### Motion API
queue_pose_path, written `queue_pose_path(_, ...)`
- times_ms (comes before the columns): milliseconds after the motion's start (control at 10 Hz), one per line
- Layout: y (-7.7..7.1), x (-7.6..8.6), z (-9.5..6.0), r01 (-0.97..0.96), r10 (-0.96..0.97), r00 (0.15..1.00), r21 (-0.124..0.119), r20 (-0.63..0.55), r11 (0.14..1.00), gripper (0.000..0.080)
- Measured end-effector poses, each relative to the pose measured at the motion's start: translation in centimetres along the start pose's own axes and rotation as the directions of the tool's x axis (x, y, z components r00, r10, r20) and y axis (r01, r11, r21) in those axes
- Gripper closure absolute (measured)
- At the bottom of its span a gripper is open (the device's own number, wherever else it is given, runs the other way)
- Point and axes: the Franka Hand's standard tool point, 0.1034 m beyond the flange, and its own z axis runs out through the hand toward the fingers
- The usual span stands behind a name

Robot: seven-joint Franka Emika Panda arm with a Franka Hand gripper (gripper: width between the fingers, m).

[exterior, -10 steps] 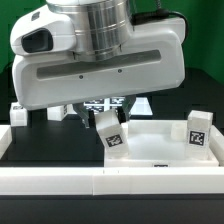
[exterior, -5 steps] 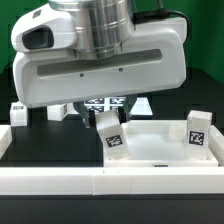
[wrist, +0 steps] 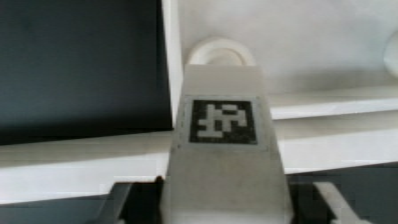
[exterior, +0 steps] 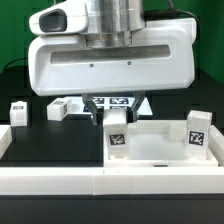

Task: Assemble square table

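My gripper (exterior: pixel 113 117) is shut on a white block leg (exterior: pixel 116 136) with a black-and-white tag, held upright. The leg's lower end is at the tabletop's corner on the exterior view's left. The tabletop (exterior: pixel 150 158) is a white square tray with a raised rim. A second leg (exterior: pixel 198 130) stands in its corner on the exterior view's right. In the wrist view the held leg (wrist: pixel 222 125) runs out from between the gripper (wrist: pixel 222 205) fingers (wrist: pixel 135 203) toward the tabletop (wrist: pixel 294 50); whether its rounded tip touches the tray is hidden.
Two loose legs (exterior: pixel 18 111) (exterior: pixel 62 108) lie on the black table at the exterior view's left. The marker board (exterior: pixel 112 102) lies behind the gripper. A long low white rail (exterior: pixel 60 181) runs along the front.
The hand has swung toward the exterior view's right and squared up. The held leg has gone from tilted to upright at the tabletop's corner. The second loose leg now shows more fully.
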Motion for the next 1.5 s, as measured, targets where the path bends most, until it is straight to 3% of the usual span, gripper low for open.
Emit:
queue_pose_path(500, -0.43, -0.04, 0.35, -0.055, 0.055, 0.998, -0.002, -0.014, 0.998, 0.0506)
queue_pose_path(700, -0.22, -0.27, -0.07, -0.175, 0.175, 0.982, 0.005, -0.067, 0.985, 0.0506)
queue_pose_path(1000, -0.17, -0.96, 0.87, -0.432, 0.435, 0.886, 0.052, -0.161, 0.9, 0.0506)
queue_pose_path(1200, -0.3, -0.85, 0.76, -0.5, 0.504, 0.851, 0.069, -0.15, 0.864, 0.0506)
queue_pose_path(1500, -0.79, -0.93, 0.89, -0.672, 0.682, 0.722, 0.114, -0.119, 0.731, 0.0506)
